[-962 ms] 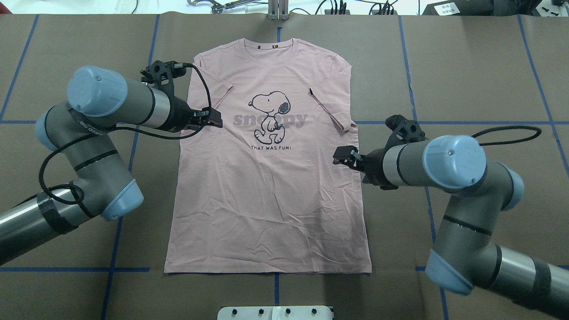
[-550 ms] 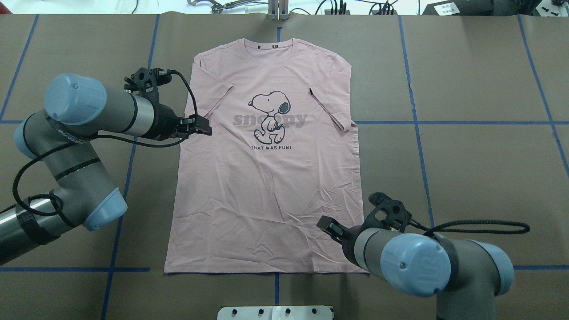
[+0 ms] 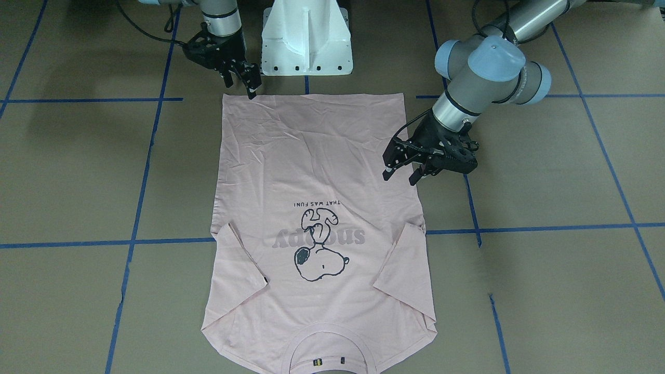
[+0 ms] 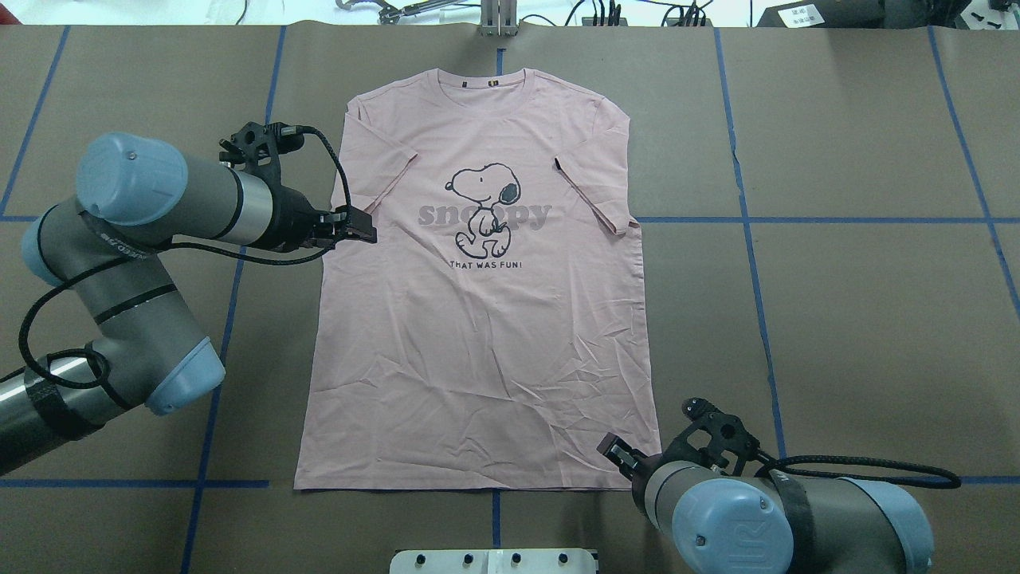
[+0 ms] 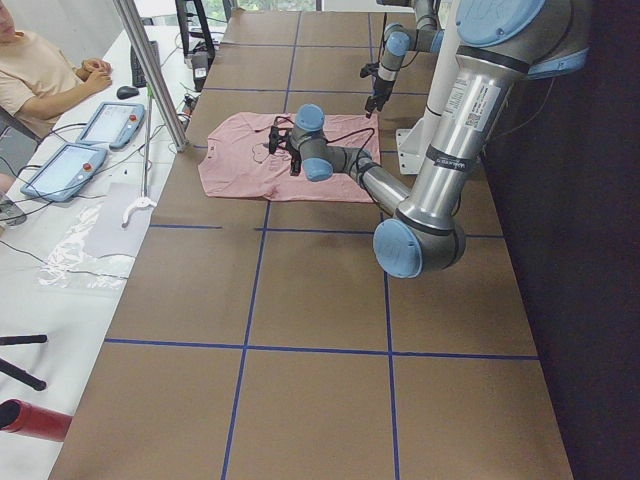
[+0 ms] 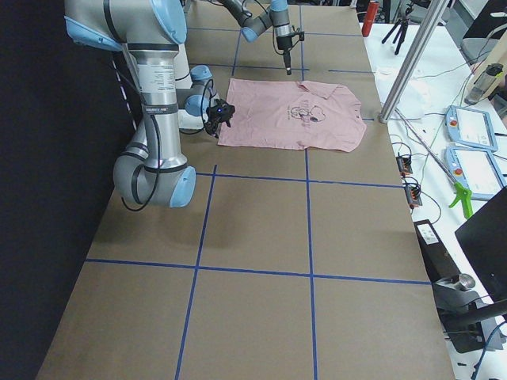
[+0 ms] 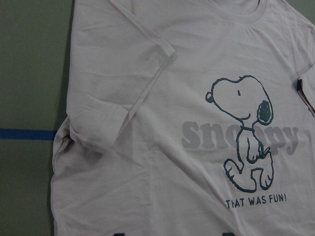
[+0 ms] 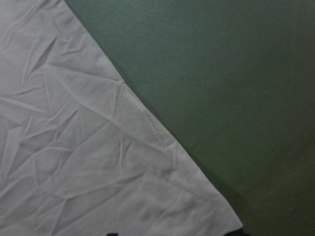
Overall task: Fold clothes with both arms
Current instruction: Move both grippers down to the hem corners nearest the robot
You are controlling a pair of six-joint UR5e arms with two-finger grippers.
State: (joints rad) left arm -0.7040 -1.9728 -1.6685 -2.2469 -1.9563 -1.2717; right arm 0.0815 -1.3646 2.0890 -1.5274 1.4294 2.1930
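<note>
The pale pink Snoopy T-shirt point(image 4: 478, 343) lies flat, print up, collar at the far side, both sleeves folded inward; it also shows in the front view point(image 3: 311, 156). My left gripper point(image 4: 360, 229) is open and empty, hovering at the shirt's left edge just below the folded sleeve point(image 7: 113, 123); it shows in the front view point(image 3: 401, 175) with fingers apart. My right gripper point(image 4: 612, 449) is open and empty over the shirt's near right hem corner point(image 8: 216, 211), also seen in the front view point(image 3: 241, 82).
The white pedestal base point(image 3: 306, 36) stands just behind the shirt's hem. Blue tape lines point(image 4: 749, 239) cross the brown table cover. A metal post point(image 4: 498, 20) stands at the far edge. An operator point(image 5: 40, 70) and tablets point(image 5: 60, 165) are beyond the far side.
My right gripper has swung from the shirt's right edge at mid-height down to the near right hem corner. My left gripper has pulled back slightly toward the shirt's left edge.
</note>
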